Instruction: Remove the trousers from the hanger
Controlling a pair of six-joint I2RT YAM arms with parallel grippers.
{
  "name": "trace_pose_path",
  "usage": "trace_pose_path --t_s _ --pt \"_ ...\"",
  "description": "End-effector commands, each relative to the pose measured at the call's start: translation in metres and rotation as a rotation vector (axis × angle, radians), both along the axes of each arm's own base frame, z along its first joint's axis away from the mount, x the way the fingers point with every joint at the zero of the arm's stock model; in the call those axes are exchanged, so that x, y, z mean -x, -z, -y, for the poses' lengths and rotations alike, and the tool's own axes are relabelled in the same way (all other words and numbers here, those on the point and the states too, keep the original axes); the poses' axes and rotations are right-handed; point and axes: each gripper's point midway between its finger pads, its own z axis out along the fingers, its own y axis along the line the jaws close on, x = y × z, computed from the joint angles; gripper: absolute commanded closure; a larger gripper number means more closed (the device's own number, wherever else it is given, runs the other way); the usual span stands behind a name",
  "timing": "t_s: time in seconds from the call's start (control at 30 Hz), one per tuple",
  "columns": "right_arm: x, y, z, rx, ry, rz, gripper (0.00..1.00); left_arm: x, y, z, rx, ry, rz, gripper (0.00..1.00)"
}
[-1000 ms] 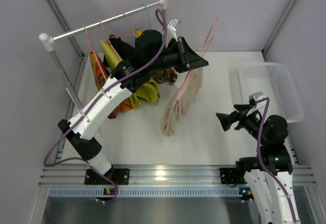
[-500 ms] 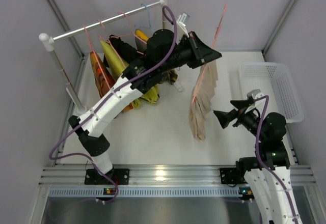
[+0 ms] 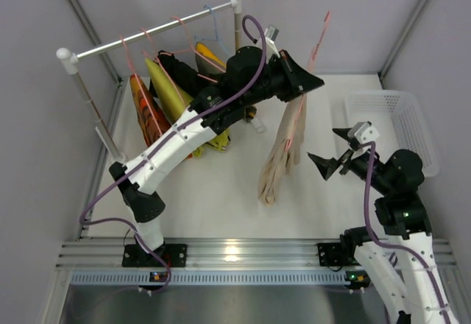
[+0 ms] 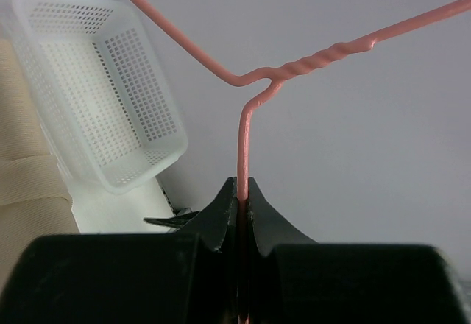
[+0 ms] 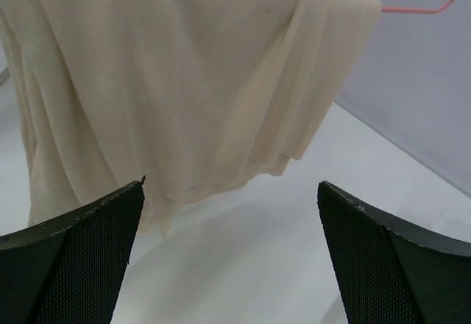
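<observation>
Bright, even light (soft shadows)

No legible text or labels anywhere.

Trousers (image 3: 283, 158) hang on hanger (image 4: 241, 147), left of basket (image 3: 375, 96).

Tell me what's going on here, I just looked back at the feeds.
The left pincer is shut on a pink hanger and holds it in the air, off the rack and to its right. Beige trousers hang draped over that hanger. The right pincer is open and aimed at the trousers, not touching them. The orange-red pair hangs on the rack among other clothes.
</observation>
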Motion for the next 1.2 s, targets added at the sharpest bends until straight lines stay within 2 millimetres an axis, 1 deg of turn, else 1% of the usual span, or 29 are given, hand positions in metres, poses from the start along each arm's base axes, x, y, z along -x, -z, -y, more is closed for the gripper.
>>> trace_pose_path --t_s 0.0,0.03,0.07,0.1,0.17,0.2,0.3,0.4,0.53,0.57,0.7,0.87,1.0,1.17 --pt "-0.002 0.006 -0.010 0.118 -0.041 0.021 0.00 0.004 -0.061 -0.004 0.171 -0.012 0.089 1.00" --pt "-0.005 0.008 -0.010 0.135 -0.018 0.017 0.01 0.002 -0.061 -0.002 0.173 -0.014 0.088 1.00" --pt "-0.004 0.012 -0.014 0.152 -0.032 0.013 0.01 0.001 -0.061 -0.002 0.175 -0.016 0.088 1.00" --pt "0.002 0.015 -0.029 0.159 -0.086 0.007 0.01 -0.001 -0.061 -0.002 0.176 -0.020 0.089 1.00" --pt "0.004 0.019 -0.036 0.177 -0.097 0.001 0.01 -0.001 -0.062 -0.001 0.179 -0.021 0.090 1.00" --pt "0.008 0.023 -0.045 0.183 -0.127 -0.005 0.00 -0.003 -0.060 -0.001 0.177 -0.026 0.089 1.00" --pt "0.004 0.031 -0.048 0.202 -0.130 -0.025 0.00 -0.003 -0.061 0.000 0.181 -0.027 0.096 1.00" --pt "-0.005 0.036 -0.045 0.220 -0.076 -0.008 0.01 -0.001 -0.064 0.000 0.188 -0.021 0.099 1.00" --pt "-0.023 0.039 -0.030 0.242 0.047 0.010 0.00 0.002 -0.067 -0.002 0.192 -0.013 0.101 1.00" --pt "-0.024 0.040 -0.030 0.249 0.051 0.011 0.00 0.002 -0.067 -0.002 0.191 -0.012 0.102 1.00" --pt "-0.019 0.050 -0.025 0.287 0.045 0.009 0.00 0.001 -0.068 -0.004 0.192 -0.013 0.107 1.00" --pt "-0.008 0.066 -0.020 0.314 0.032 -0.010 0.01 0.000 -0.076 -0.008 0.215 -0.016 0.125 1.00" --pt "-0.002 0.076 -0.020 0.333 0.002 -0.016 0.01 -0.001 -0.082 -0.010 0.233 -0.012 0.136 1.00" --pt "0.008 0.083 -0.022 0.354 -0.046 -0.006 0.01 -0.001 -0.081 -0.010 0.228 -0.012 0.135 1.00"
